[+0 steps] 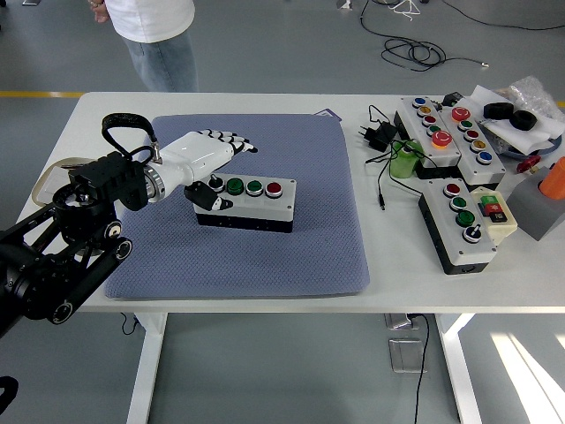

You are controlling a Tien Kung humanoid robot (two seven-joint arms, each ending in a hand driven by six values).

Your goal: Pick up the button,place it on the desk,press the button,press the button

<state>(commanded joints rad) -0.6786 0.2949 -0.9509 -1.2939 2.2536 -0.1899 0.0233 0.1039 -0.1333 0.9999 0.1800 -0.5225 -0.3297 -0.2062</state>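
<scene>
While the left hand [209,155] hovers open, holding nothing, above the button box [245,204], a skewed press could shove it sideways.

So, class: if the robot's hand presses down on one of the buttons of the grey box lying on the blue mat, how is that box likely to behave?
The button box looks rigid, low and flat-bottomed, so it probably won't tip. The blue mat under it looks textured and soft, so sliding seems unlikely, though it may sink slightly. The left hand is beside its left end.
</scene>
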